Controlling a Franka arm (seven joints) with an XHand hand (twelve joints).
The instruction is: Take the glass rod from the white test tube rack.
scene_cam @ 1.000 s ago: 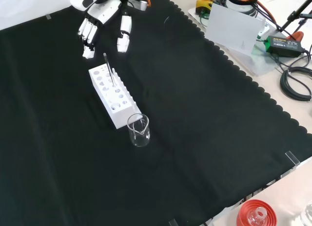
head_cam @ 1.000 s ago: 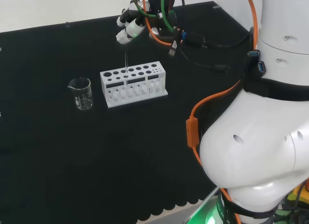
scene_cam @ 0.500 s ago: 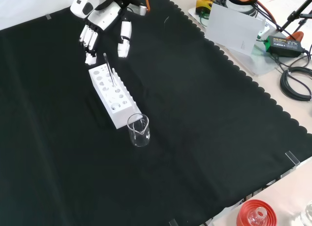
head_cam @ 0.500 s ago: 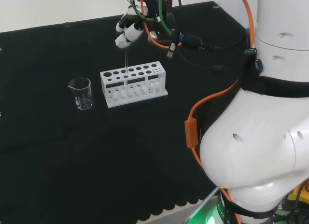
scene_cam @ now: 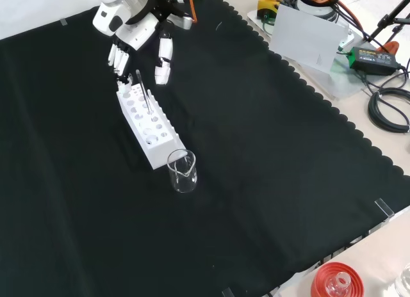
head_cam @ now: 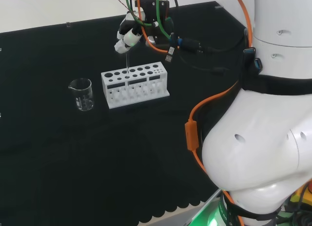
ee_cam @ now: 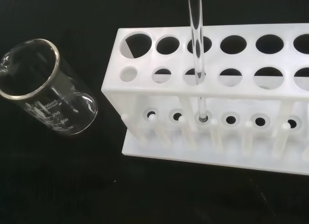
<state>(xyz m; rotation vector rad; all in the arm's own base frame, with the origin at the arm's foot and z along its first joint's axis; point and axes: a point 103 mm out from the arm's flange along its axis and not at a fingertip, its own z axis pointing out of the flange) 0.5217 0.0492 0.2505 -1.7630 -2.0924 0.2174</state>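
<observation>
On the cloth: white plastic test tube rack (scene_cam: 146,121) with rows of round holes, empty clear glass beaker (scene_cam: 182,171) just beside one end
Rod: thin clear glass rod (ee_cam: 197,60) upright in a front-row hole, foot in the base socket; top cut off in the wrist view, barely a faint line (head_cam: 126,65) from the head camera
Hand: black and white robot hand (scene_cam: 136,36) right above the rack's far end, fingers (scene_cam: 118,57) half bent and close together, thumb apart, nothing gripped
Hard to tell: whether fingertips touch the rod

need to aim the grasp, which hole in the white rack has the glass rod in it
The glass rod stands in the white rack's row of smaller holes, third hole from the beaker end. The neighbouring holes look empty.
</observation>
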